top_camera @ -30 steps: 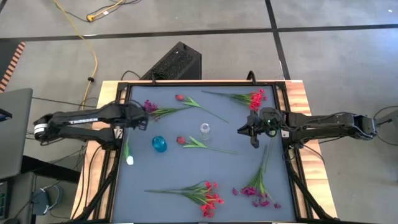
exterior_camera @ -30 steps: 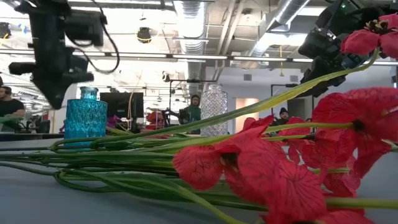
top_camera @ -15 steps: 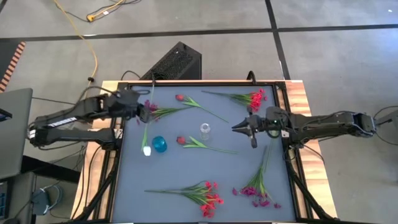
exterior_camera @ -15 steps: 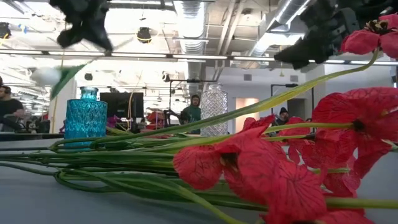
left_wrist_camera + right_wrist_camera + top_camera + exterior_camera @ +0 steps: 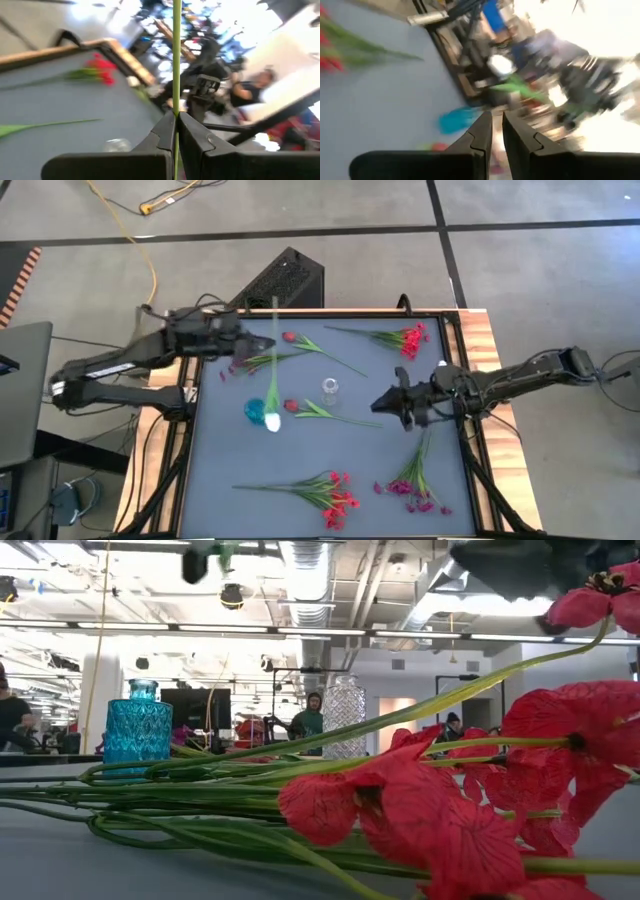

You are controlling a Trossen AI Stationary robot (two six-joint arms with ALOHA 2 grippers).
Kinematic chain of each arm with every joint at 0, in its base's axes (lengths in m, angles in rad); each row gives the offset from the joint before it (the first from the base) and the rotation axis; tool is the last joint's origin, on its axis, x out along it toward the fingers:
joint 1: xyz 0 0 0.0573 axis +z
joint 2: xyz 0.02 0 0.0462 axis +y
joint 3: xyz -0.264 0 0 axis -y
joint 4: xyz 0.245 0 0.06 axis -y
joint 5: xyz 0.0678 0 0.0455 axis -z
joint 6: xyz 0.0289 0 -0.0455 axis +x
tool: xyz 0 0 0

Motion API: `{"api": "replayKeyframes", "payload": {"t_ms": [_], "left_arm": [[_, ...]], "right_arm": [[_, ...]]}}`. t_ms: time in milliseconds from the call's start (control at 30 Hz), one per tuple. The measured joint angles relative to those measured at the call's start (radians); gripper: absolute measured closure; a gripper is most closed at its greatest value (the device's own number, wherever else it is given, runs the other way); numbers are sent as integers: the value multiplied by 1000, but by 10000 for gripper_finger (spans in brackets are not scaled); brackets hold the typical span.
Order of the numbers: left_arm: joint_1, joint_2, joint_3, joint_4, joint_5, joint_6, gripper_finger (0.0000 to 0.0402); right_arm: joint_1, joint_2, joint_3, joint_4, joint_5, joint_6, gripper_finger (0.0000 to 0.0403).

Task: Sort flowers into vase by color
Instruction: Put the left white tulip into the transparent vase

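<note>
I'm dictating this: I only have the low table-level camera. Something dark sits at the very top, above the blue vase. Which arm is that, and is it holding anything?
Observer: That is the left gripper. Its wrist view shows it shut on a thin green stem.
Operator: Which flower is on that stem?
Observer: From above, the stem ends in a white bud, which shows right at the edge of the blue vase.
Operator: And the right arm?
Observer: The right gripper hovers to the right of the clear vase. Its fingers are slightly apart with nothing between them.
</note>
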Motion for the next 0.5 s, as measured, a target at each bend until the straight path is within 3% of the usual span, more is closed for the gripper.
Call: {"api": "replayKeyframes", "payload": {"t_ms": [133,233,500], "left_arm": [[-21,135,-2,212,68,-32,401],[-37,240,-2,341,93,-72,401],[-43,450,-2,616,161,-186,401]], "right_arm": [[72,63,0,233,201,-252,330],[95,111,9,328,247,-421,330],[113,279,187,209,484,-616,289]]}}
